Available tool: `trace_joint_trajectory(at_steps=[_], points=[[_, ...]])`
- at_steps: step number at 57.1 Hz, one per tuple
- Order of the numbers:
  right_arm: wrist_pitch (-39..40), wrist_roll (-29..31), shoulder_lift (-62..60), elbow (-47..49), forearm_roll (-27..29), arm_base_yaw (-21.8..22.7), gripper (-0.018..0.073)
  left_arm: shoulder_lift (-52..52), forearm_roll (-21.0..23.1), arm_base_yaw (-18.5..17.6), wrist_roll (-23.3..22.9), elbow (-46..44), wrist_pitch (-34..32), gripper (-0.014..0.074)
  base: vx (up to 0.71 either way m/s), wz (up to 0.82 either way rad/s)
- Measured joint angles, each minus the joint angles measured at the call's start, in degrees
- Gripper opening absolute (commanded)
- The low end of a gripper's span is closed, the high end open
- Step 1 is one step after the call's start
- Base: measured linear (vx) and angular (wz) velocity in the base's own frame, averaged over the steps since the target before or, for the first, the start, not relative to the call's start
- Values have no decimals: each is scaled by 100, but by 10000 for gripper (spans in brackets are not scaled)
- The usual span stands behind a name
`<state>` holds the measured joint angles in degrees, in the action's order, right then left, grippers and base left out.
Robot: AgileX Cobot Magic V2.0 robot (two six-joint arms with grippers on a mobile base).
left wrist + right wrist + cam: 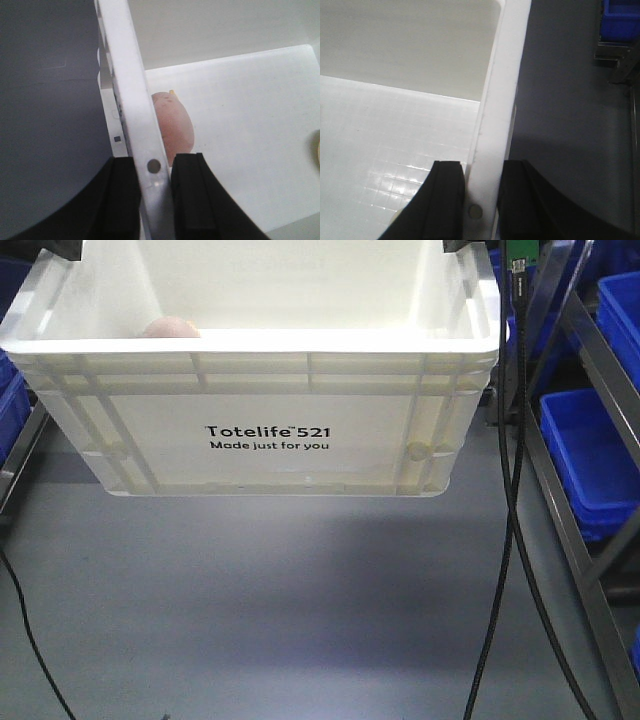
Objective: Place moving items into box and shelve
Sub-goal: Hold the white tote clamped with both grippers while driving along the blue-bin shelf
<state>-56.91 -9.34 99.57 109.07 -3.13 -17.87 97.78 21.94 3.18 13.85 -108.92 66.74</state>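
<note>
The white ribbed crate (260, 435), printed "Totelife 521 Made just for you" on its near wall, fills the upper part of the front view. Its base appears clear of the grey floor (300, 620), where a soft shadow lies under it. The left gripper (155, 160) is clenched on the crate's left rim. One black finger (122, 200) presses the outside of the wall and the other sits inside, with the white rim pinched between them. The right gripper (481, 167) grips the opposite rim in the same way, its black fingers (447, 200) closed on either side of the white edge. A pale pinkish-beige plush toy (175, 125) lies on the crate's floor against the left wall, just beyond the left gripper's inner finger. From the front, only its rounded top (170, 328) shows above the near rim. A yellowish sliver (317, 150) shows at the right edge of the left wrist view, too little of it to identify. Blue plastic bins (585, 455) sit on a metal rack to the right. A black cable (510, 490) hangs beside the crate.
</note>
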Motion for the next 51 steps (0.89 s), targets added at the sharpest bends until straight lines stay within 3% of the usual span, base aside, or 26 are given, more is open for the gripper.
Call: trace_joint_trajectory(at_steps=[29, 51], points=[[0, 0, 0, 0, -21, 0, -3, 0, 11, 0, 5, 0, 0, 2, 43, 14], [6, 5, 0, 0, -21, 28, -3, 0, 38, -5, 16, 0, 0, 2, 32, 39]])
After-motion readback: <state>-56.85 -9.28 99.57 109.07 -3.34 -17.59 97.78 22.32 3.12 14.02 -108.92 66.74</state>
